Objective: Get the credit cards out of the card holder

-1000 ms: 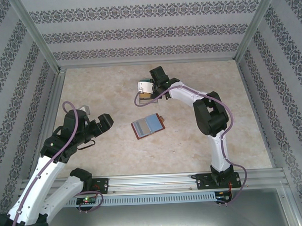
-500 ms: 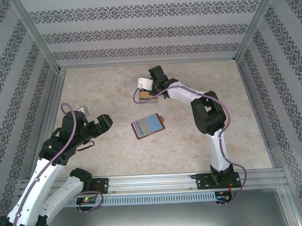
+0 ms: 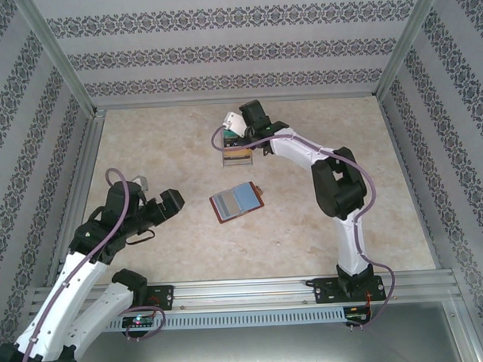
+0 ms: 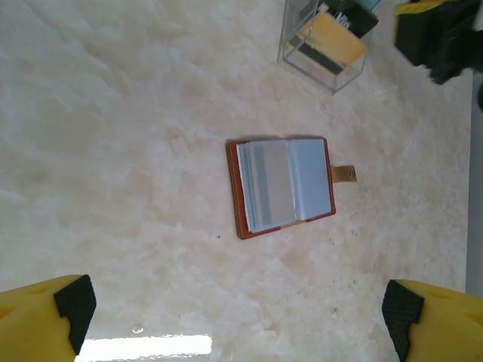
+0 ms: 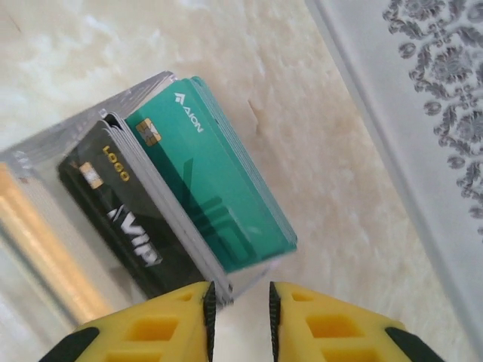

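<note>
Card holder (image 4: 283, 187) lies spread flat, dead ahead of the wide-open, empty left claw (image 4: 240, 320) (right claw (image 5: 240, 302), barely parted and empty, sits farther off).

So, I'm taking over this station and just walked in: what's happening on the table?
The right gripper hangs over a clear box at the far side, jaws slightly apart and empty, just above the teal card and black card standing in it. The brown card holder lies open mid-table, untouched. The left gripper hovers wide open off to its left. Whether its sleeves hold cards, I can't tell.
</note>
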{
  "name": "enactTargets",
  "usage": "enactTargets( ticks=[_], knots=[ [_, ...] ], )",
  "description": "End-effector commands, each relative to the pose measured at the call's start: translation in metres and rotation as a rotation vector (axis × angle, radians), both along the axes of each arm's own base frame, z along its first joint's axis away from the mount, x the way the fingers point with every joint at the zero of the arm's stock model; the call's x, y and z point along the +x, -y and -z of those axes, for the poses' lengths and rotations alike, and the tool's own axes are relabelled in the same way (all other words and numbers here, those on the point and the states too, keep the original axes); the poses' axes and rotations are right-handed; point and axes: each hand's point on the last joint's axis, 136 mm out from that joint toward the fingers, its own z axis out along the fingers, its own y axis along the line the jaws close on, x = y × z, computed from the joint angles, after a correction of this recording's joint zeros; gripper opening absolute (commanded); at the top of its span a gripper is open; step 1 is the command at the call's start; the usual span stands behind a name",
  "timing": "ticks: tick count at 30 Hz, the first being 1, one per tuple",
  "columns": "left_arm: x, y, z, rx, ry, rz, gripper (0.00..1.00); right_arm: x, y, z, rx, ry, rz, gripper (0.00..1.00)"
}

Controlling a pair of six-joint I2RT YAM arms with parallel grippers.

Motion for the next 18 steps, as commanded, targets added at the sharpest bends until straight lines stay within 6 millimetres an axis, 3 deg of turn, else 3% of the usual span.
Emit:
enactTargets(
  ticks=[1,5,11,18],
  knots=[
    [0.015,0.018,0.006,-0.082,0.004,0.035,0.99,-0.039,-0.002,-0.044,0.271,-0.113,0.158,0.34],
    [0.028,0.036,0.027,-0.147,-0.045,0.061,0.92,-0.087,0.002,-0.035,0.429,-0.303,0.251,0.38],
    [0.043,0.059,0.059,-0.214,-0.118,0.091,0.79,-0.152,0.003,0.011,0.521,-0.552,0.357,0.39],
    [0.056,0.084,0.084,-0.21,-0.176,0.137,0.75,-0.188,0.019,0.074,0.472,-0.689,0.473,0.39]
  ],
)
